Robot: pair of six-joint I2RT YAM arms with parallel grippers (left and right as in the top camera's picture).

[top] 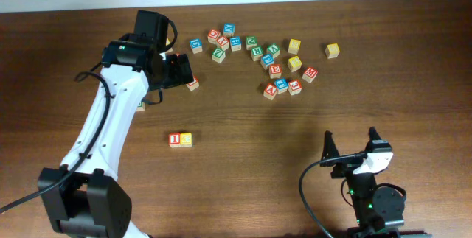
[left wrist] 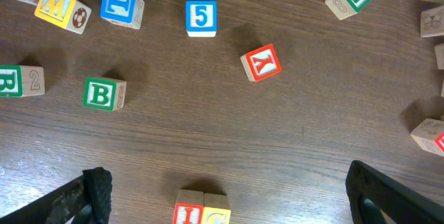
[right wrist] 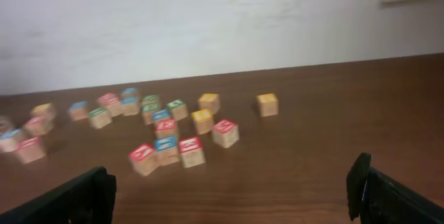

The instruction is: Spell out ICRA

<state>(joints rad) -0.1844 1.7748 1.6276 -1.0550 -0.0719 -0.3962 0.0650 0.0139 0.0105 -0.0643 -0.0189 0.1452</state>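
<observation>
Looking down, we see the red I cube (top: pixel 175 140) and yellow C cube (top: pixel 186 140) touching side by side on the desk (top: pixel 243 172), at 6 o'clock from the left end effector (top: pixel 179 71), its jaws spread and empty. The right end effector (top: pixel 350 136), also spread, sits at 5 o'clock from the scattered cubes (top: pixel 275 68), well apart.

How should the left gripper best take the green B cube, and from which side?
Probably from above, clamping two opposite side faces of the green B cube. It lies flat and stands alone, so the open left gripper has room on each side.
</observation>
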